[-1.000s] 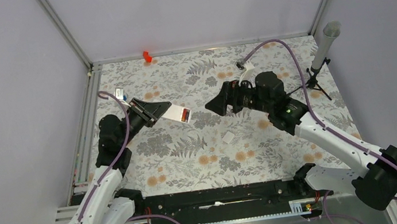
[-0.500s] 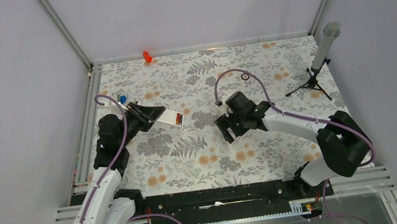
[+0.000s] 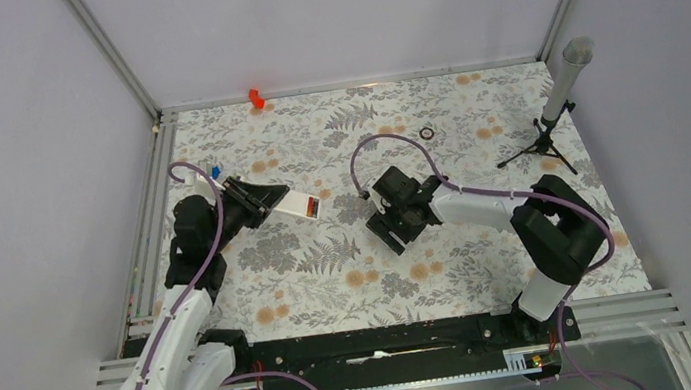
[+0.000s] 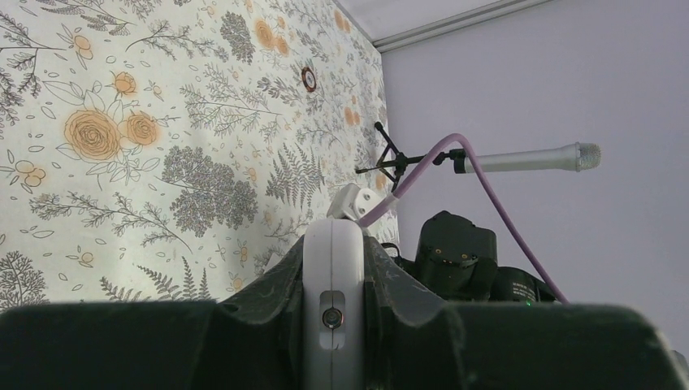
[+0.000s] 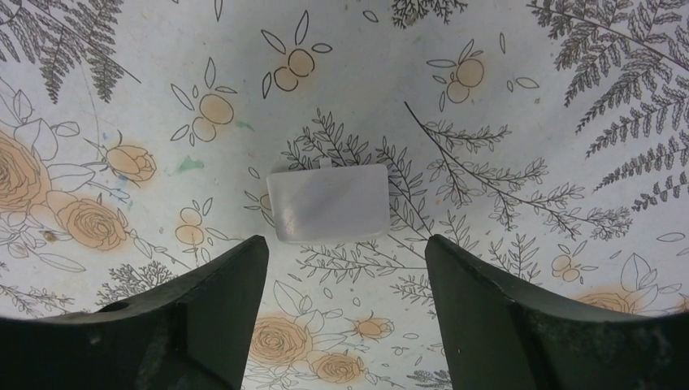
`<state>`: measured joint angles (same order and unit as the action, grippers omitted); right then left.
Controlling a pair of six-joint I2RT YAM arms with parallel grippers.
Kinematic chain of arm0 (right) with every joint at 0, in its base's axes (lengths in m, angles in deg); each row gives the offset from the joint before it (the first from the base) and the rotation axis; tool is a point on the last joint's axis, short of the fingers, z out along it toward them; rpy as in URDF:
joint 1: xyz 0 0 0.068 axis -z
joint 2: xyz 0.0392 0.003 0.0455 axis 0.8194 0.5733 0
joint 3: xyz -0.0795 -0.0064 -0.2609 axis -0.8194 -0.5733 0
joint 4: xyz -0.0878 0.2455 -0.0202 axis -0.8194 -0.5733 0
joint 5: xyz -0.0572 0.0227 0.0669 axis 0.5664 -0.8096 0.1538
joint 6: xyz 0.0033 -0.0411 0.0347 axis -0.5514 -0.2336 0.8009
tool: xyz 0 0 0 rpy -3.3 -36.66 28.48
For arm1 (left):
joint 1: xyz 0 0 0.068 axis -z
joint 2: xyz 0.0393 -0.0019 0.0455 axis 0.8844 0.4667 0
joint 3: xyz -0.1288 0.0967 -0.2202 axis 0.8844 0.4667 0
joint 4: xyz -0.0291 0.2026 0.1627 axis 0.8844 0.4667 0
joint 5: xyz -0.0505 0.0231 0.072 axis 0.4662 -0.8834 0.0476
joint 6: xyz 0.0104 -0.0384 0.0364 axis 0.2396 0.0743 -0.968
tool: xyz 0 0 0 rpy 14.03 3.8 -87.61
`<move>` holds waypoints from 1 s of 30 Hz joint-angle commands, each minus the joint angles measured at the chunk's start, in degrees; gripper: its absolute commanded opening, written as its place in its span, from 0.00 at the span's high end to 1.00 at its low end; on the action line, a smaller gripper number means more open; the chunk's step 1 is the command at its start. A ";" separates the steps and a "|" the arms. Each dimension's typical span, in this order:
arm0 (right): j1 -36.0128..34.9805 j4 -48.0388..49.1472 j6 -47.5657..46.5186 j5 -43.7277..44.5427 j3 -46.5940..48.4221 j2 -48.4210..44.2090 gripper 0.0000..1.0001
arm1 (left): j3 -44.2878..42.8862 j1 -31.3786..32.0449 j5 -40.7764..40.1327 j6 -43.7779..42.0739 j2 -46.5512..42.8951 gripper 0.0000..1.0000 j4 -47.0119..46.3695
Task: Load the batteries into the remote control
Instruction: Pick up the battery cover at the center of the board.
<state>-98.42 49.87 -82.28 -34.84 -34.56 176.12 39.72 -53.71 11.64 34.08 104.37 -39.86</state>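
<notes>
My left gripper [image 3: 271, 197] is shut on the slim white remote control [image 3: 298, 204] and holds it out towards the table's middle. Red-and-black batteries [image 3: 314, 208] show in the remote's far end. In the left wrist view the remote [image 4: 333, 276] stands edge-on between the fingers of the left gripper [image 4: 333, 252]. My right gripper [image 3: 392, 227] points down at the table. In the right wrist view it [image 5: 345, 244] is open and empty, just short of a small white rectangular cover [image 5: 329, 201] lying flat on the floral mat.
A bright red plastic piece [image 3: 255, 97] sits at the back wall. A small dark ring [image 3: 426, 132] lies on the mat behind the right arm. A microphone on a tripod [image 3: 558, 91] stands at the back right. A metal frame rail [image 3: 147, 211] runs along the left edge.
My right arm has swung down and slightly towards the front, and its gripper now hangs over the white cover. My left gripper and the remote have shifted slightly left.
</notes>
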 commanded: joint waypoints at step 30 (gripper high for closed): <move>-1.11 -1.34 -0.23 6.04 5.33 0.41 0.62 | -1.10 -1.10 3.68 -2.19 0.81 1.00 -3.30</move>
<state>-99.07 45.96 -83.72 -32.06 -28.68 182.17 39.72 -54.43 13.01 33.36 104.72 -40.32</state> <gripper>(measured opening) 0.559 0.219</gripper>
